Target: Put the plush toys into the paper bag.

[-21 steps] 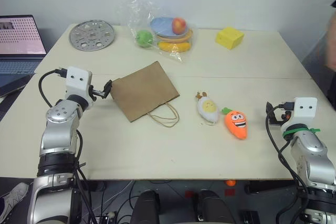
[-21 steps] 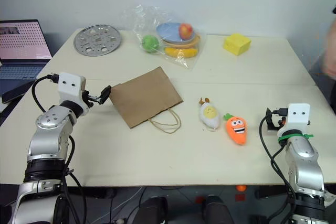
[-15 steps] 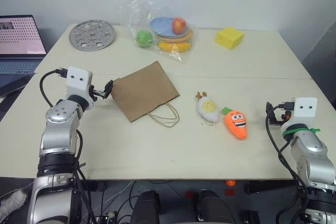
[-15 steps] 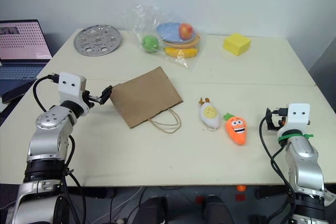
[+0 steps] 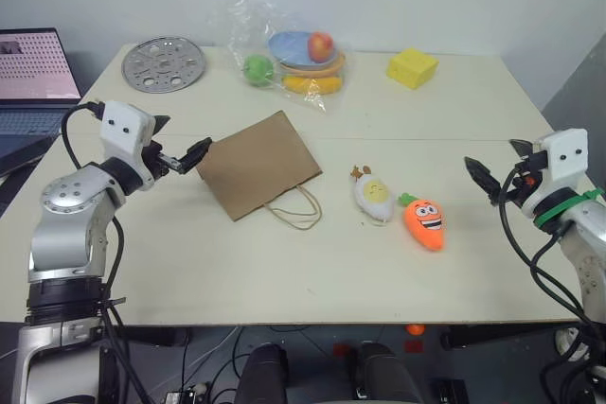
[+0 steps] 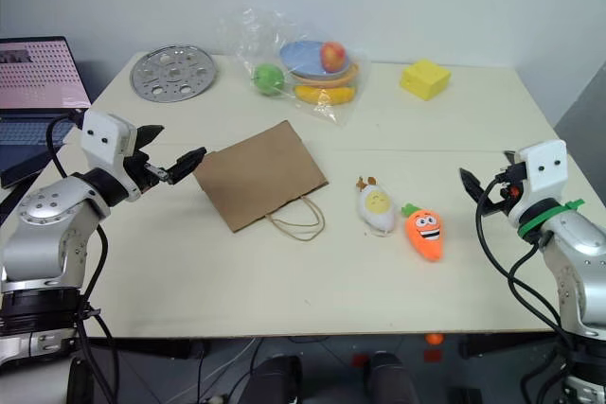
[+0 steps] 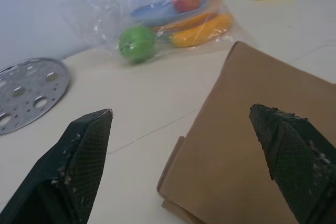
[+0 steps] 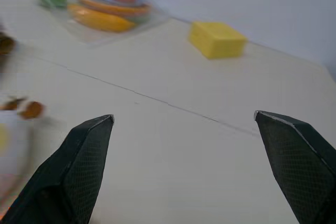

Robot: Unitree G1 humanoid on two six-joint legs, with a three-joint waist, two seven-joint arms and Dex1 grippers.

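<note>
Paper bag (image 5: 258,164): matt brown kraft, lightly creased, thin twisted paper loop handles (image 5: 294,207). Carrot toy (image 5: 425,223) and egg toy (image 5: 374,194): soft, fuzzy plush cloth, no sheen. Table (image 5: 284,272): smooth matt cream top. My left gripper (image 7: 184,166) fingers (image 7: 86,145): black, matt, fine cross-hatch texture with scuffed, speckled edges; my right gripper (image 8: 194,161) has the same cross-hatched pads. Fruit bag (image 5: 284,49): clear crinkled plastic film, glossy highlights. Perforated disc (image 5: 164,63): dull grey metal. Yellow block (image 5: 412,68): matt, smooth faces.
</note>
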